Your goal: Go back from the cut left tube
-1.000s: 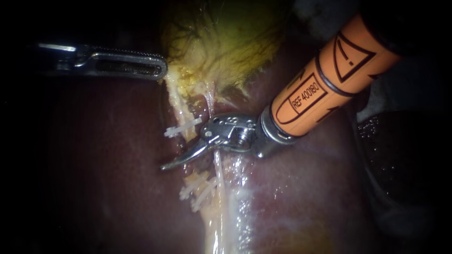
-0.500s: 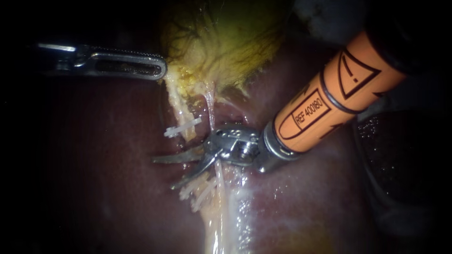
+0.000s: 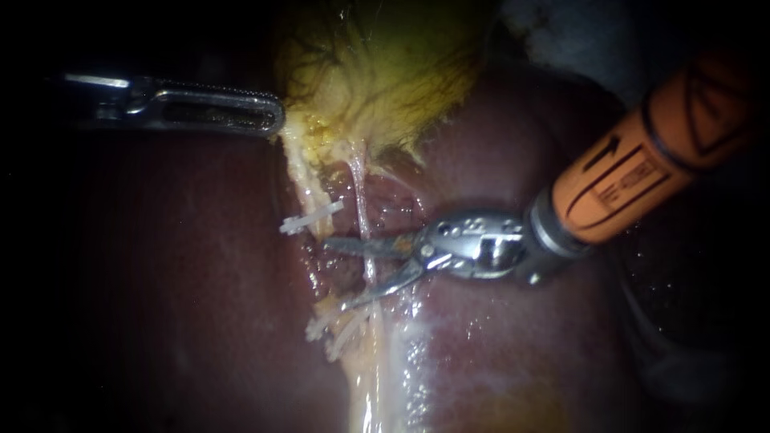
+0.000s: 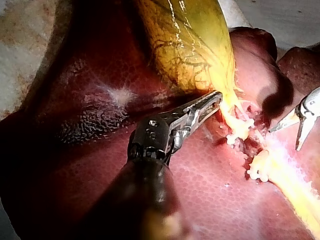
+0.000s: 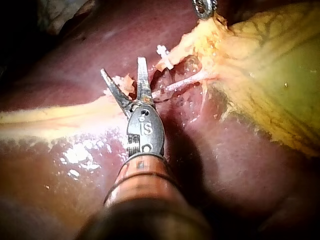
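Spread blades tip my right instrument [image 3: 335,274], with a clear gap between them and nothing gripped. The jaws of my left instrument [image 3: 277,118] are pressed together on the yellow edge at the neck of the gallbladder [image 3: 377,72], pinching it.

Beneath everything lies the liver [image 3: 176,305], dark red and wet. The gallbladder rests on it, yellow-green and veined, narrowing toward the left instrument. That grip seems meant to draw the neck sideways and hold it taut, so the tubes stand clear of the liver.

From the neck runs the cut left tube [image 3: 300,178]. Its upper stump ends just below the upper clip [image 3: 311,217], then comes an open gap with raw tissue showing. Its lower stump starts at the lower clips [image 3: 327,325], two lying side by side. The clips sit on either side of the gap, so each stump looks sealed.

The open blades lie level with that gap, their tips near both stumps. The thin, pale right tube [image 3: 358,196] is uncut and crosses the upper blade; the right wrist view shows it touching or just beside that blade.

I judge the danger to be there — the retreat should run straight along the shaft, up and to the right, so no edge drags on that strand or catches a clip.
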Tool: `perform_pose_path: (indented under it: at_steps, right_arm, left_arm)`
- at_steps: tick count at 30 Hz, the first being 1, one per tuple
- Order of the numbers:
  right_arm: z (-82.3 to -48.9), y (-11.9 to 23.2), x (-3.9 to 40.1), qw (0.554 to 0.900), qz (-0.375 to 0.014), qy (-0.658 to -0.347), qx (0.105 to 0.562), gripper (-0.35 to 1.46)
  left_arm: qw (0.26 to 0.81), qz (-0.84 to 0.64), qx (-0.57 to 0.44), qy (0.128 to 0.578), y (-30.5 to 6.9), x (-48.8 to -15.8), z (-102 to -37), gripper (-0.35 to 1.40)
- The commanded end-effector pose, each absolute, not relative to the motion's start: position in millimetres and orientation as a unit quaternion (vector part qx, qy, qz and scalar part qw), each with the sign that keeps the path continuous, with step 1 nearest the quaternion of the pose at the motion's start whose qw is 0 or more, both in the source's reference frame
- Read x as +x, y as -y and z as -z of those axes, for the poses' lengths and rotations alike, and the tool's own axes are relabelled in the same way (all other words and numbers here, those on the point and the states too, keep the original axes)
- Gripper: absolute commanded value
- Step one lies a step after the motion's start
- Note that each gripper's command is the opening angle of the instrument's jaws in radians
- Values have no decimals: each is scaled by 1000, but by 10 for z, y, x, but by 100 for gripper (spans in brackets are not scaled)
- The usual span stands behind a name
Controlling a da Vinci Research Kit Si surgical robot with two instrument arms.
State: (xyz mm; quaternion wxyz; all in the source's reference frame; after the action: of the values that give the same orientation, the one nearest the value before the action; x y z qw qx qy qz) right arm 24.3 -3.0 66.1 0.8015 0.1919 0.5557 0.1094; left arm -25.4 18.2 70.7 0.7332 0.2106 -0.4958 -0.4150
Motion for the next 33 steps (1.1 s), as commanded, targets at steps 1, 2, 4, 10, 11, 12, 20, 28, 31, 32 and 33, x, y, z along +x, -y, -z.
perform_pose_path:
  at_steps: [1, 2, 4, 10, 11, 12, 20, 28, 31, 32, 33]
  right_arm:
    - [-655, 29, 236, 822, -92, -533, 179, 145]
    - [-651, 28, 231, 832, -86, -520, 171, 145]
    - [-640, 25, 222, 849, -86, -496, 160, 145]
    - [-609, 25, 190, 866, -99, -473, 127, 145]
    - [-605, 26, 186, 868, -104, -469, 125, 145]
    - [-601, 27, 182, 871, -108, -464, 121, 145]
    - [-582, 24, 161, 897, -135, -407, 105, 145]
    - [-577, 17, 155, 903, -155, -391, 88, 145]
    - [-576, 16, 152, 904, -157, -389, 87, 145]
    - [-576, 16, 151, 904, -158, -388, 87, 145]
    - [-575, 16, 149, 904, -156, -388, 85, 145]
  left_arm:
    - [733, 415, 210, 496, -182, -254, -707, -35]
    - [733, 415, 211, 496, -182, -253, -707, -35]
    - [733, 415, 211, 496, -182, -253, -707, -35]
    - [733, 415, 210, 496, -181, -253, -707, -35]
    - [733, 415, 210, 496, -181, -253, -707, -35]
    - [733, 415, 210, 496, -181, -253, -708, -35]
    - [733, 414, 211, 497, -180, -254, -709, -35]
    - [733, 414, 209, 497, -178, -257, -713, -35]
    - [734, 414, 208, 497, -176, -259, -716, -35]
    - [734, 414, 208, 497, -175, -260, -717, -35]
    - [733, 416, 208, 497, -174, -262, -719, -35]
